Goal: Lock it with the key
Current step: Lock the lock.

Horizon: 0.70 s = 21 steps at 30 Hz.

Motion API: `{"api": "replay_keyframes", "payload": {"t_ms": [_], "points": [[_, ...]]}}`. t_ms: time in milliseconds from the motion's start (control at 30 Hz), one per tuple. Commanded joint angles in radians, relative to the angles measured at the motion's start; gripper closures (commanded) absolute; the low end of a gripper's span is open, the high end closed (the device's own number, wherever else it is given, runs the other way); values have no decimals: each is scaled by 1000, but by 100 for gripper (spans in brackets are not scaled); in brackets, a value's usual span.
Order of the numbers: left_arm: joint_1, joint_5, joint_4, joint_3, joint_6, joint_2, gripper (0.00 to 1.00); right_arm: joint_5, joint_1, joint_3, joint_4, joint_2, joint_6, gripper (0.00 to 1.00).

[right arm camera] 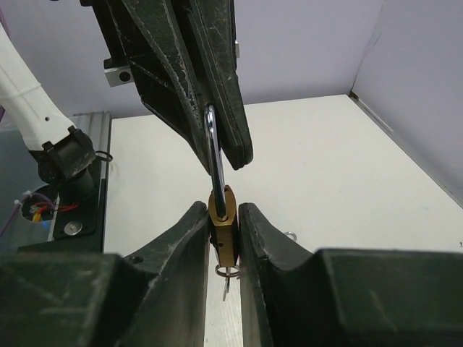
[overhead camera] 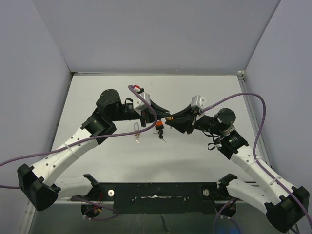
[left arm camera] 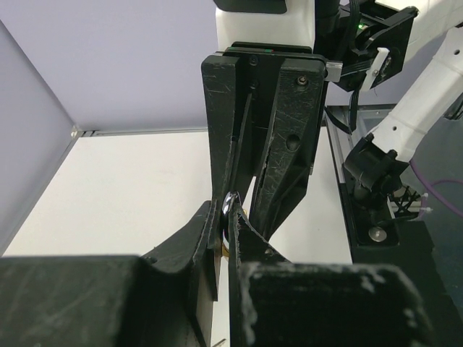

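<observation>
A brass padlock (right arm camera: 223,225) hangs in mid-air above the table's middle, and my right gripper (right arm camera: 223,220) is shut on its body. Its silver shackle (right arm camera: 215,155) rises into my left gripper (left arm camera: 230,215), which comes from the opposite side and is shut on the shackle (left arm camera: 231,204). In the top view the two grippers meet tip to tip, left (overhead camera: 162,113) and right (overhead camera: 171,120), with the padlock (overhead camera: 168,117) between them. A silver key (overhead camera: 158,130) on a ring hangs just below the lock; its ring and tip (right arm camera: 228,275) show under the brass body.
A second small padlock with its keys (overhead camera: 138,132) lies on the white table left of the grippers. A small ring (right arm camera: 289,235) rests on the table beyond the right fingers. Purple cables (overhead camera: 253,100) loop over both arms. The black mounting bar (overhead camera: 161,192) runs along the near edge.
</observation>
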Motion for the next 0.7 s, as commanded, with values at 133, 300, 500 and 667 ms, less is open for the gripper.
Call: {"api": "replay_keyframes", "payload": {"t_ms": [133,300,500,667], "points": [[-27,39,-265,-92,-40,77,100,107,-7,161,382,-33,-2,100],[-26,-2,-192,-90,-71,44,100,60,-5,161,287,-17,3,100],[-22,-97,-107,-28,-88,15,100,44,-3,131,127,-20,4,80],[-18,-116,-82,35,-89,20,100,76,-3,90,28,-47,-2,37]]}}
